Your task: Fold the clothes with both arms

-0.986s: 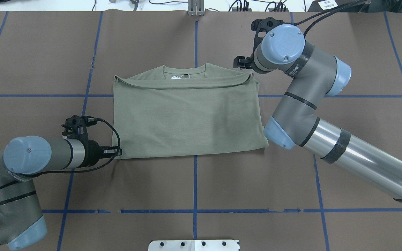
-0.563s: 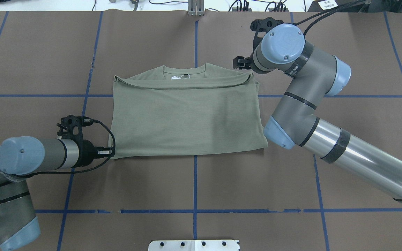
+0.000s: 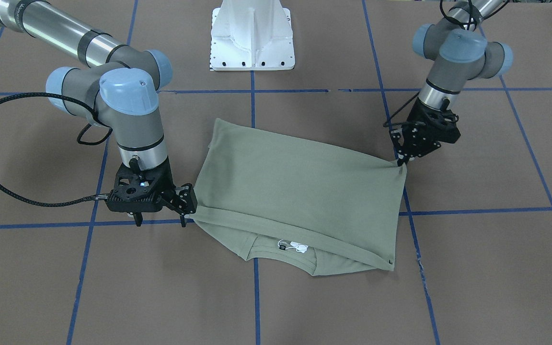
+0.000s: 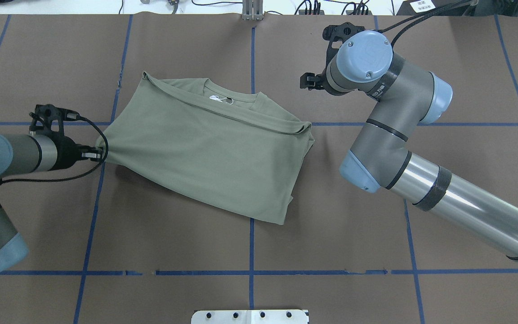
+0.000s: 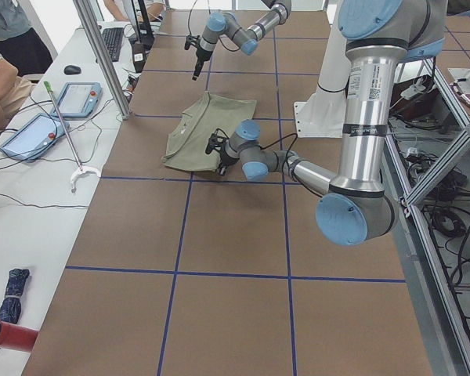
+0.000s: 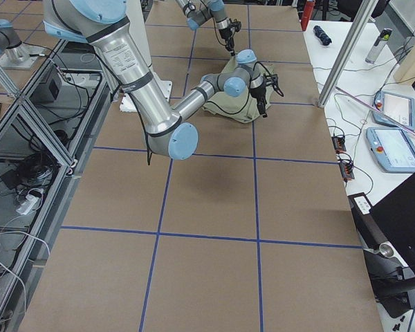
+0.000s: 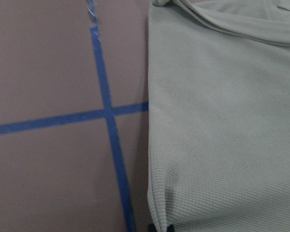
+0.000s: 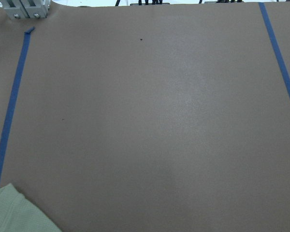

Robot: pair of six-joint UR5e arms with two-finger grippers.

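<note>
The sage-green shirt (image 4: 205, 148) lies folded and skewed on the brown table, with its neck and white tag (image 4: 216, 98) on the far side. My left gripper (image 4: 100, 154) is shut on the shirt's left corner, and the cloth is stretched to a point there (image 3: 402, 162). The left wrist view shows the knit (image 7: 222, 121) up close. My right gripper (image 4: 304, 82) hovers open beyond the shirt's right corner and holds nothing. In the front view that gripper (image 3: 186, 212) stands just beside the shirt's folded edge (image 3: 295, 191). Only a scrap of shirt (image 8: 14, 212) shows in the right wrist view.
Blue tape lines (image 4: 252, 234) grid the brown table. The white pedestal base (image 3: 252, 36) stands at the robot's edge. A metal bracket (image 4: 252, 11) sits at the far edge. Tablets (image 5: 31, 133) and a seated person (image 5: 0, 74) are beside the table.
My left gripper has pulled the shirt's corner left and away from the robot. The shirt has slid left and turned, and its right corner has drawn away from the still right gripper.
</note>
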